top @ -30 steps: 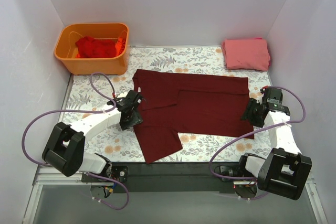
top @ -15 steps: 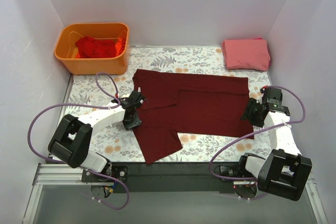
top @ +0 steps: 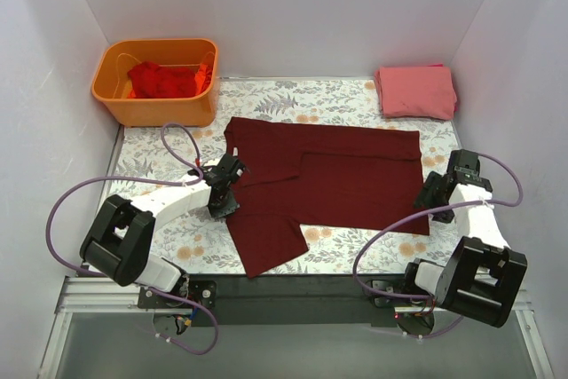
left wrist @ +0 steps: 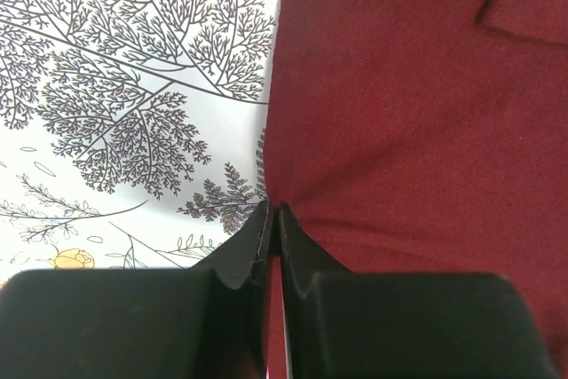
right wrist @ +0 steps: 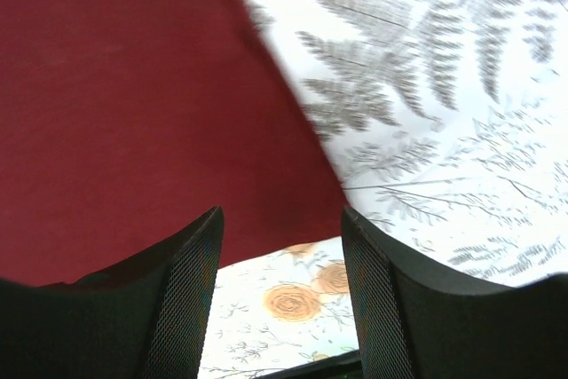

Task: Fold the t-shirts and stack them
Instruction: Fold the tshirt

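A dark maroon t-shirt point(top: 337, 175) lies spread on the floral tablecloth, one sleeve hanging toward the near edge. My left gripper point(top: 222, 207) sits at the shirt's left edge. In the left wrist view the gripper point(left wrist: 273, 219) is shut, pinching the edge of the maroon cloth point(left wrist: 408, 86). My right gripper point(top: 429, 196) hovers open over the shirt's near right corner. The right wrist view shows its fingers point(right wrist: 282, 219) spread above the corner of the cloth point(right wrist: 115, 86), holding nothing. A folded salmon-pink t-shirt point(top: 415, 90) lies at the back right. Red t-shirts point(top: 160, 80) are bunched in the bin.
An orange plastic bin point(top: 155, 111) stands at the back left corner. White walls close in the table on three sides. Purple cables loop from both arms near the front edge, above the black base rail point(top: 293, 295).
My left gripper has closed onto the maroon t-shirt's left edge. My right gripper has shifted slightly right and toward the near edge, still open.
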Controlling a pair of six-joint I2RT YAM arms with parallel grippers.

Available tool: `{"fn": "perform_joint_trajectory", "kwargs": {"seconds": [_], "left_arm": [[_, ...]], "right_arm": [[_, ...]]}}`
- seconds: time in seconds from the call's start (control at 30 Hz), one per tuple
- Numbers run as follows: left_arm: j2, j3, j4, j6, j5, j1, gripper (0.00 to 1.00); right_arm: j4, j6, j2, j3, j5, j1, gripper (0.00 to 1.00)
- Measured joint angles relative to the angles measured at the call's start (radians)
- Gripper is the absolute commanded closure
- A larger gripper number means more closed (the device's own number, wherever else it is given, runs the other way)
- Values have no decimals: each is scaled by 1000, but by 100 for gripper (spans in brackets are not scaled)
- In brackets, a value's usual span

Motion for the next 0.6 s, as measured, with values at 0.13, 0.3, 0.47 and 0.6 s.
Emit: {"fn": "perform_joint_trajectory", "kwargs": {"seconds": [0.13, 0.3, 0.47, 0.6], "left_arm": [[-5, -3, 2, 0, -5, 0, 100], [-5, -3, 2, 1, -5, 0, 100], [-5, -3, 2, 2, -5, 0, 100], [-6, -3, 2, 2, -5, 0, 100]], "right_arm": [[-16, 15, 55, 0, 30, -62, 41], [-25, 20, 82, -10, 32, -98, 43], [-30, 24, 103, -31, 32, -129, 44], [-30, 24, 125, -40, 14, -141, 44]]}}
